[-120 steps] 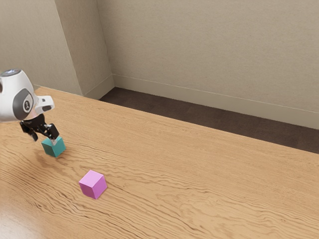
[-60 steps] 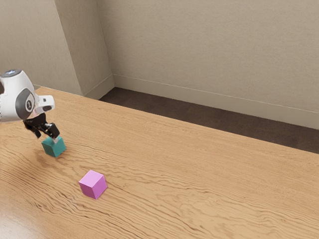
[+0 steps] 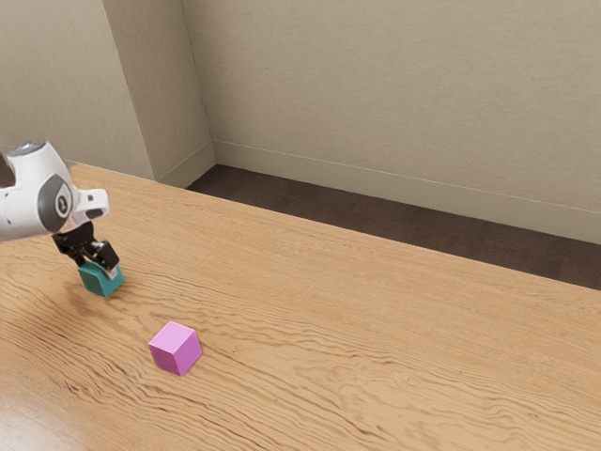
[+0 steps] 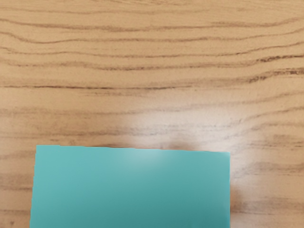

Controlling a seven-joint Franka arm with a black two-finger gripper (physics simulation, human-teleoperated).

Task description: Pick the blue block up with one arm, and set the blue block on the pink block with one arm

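The blue-green block rests on the wooden table near the exterior view's left edge. My black gripper is lowered over it, its fingers open and straddling the block's top, which they partly hide. In the wrist view the block lies large and close just under my hand, flat on the wood. The pink block sits on the table left of the exterior view's centre and nearer the front, about two block widths away from the blue one.
The table's far edge runs diagonally behind the blocks, with dark floor and beige walls beyond. A wall corner juts out at the back left.
My hand has come down and shifted slightly toward the exterior view's right, so the fingers now reach around the top of the blue block. Neither block has moved.
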